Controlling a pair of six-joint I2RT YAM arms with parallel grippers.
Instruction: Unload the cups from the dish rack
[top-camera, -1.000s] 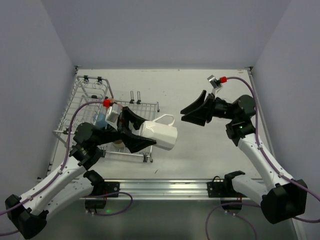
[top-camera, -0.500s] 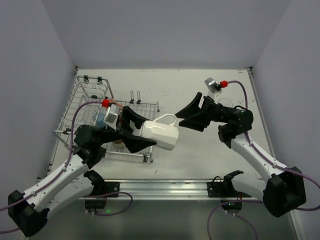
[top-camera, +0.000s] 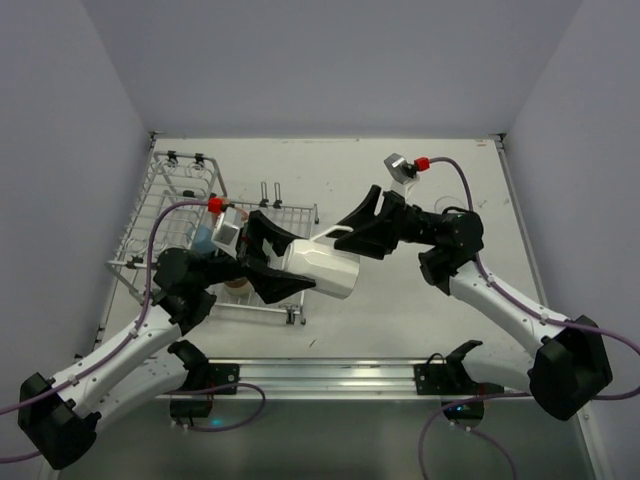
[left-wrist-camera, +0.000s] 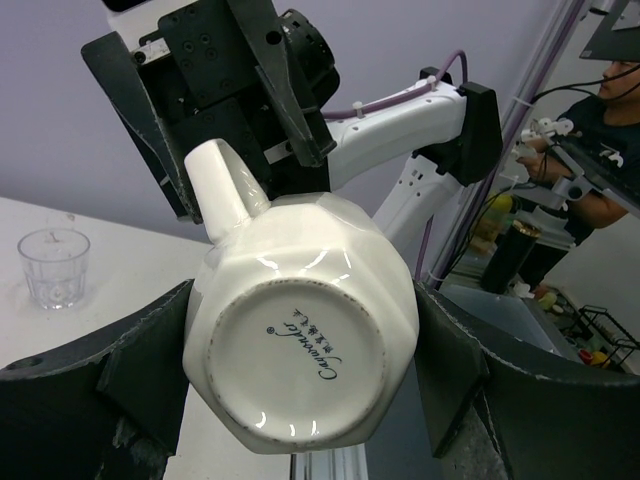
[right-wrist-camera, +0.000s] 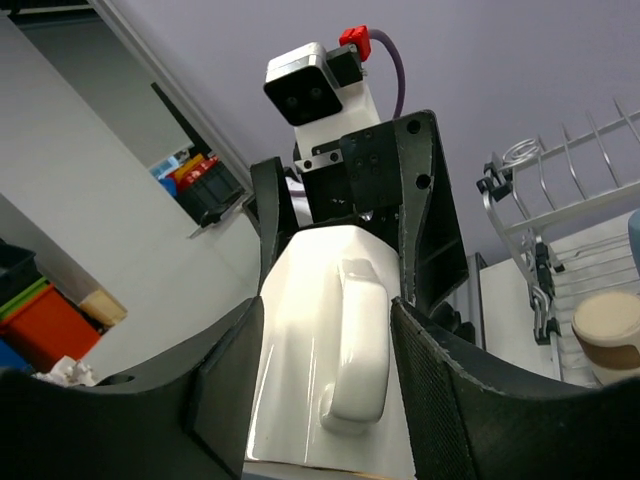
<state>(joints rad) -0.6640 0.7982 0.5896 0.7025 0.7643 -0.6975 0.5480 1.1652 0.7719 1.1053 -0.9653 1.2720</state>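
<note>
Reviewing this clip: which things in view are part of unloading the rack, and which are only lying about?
Job: white mug, held by left gripper, right gripper straddling it; dish rack; blue cup and brown cup in it; clear glass on table.
Lying about: orange bin and person, both beyond the table.

Glossy white ceramic mug, shiny metal wire dish rack, clear smooth tumbler, matt table.
</note>
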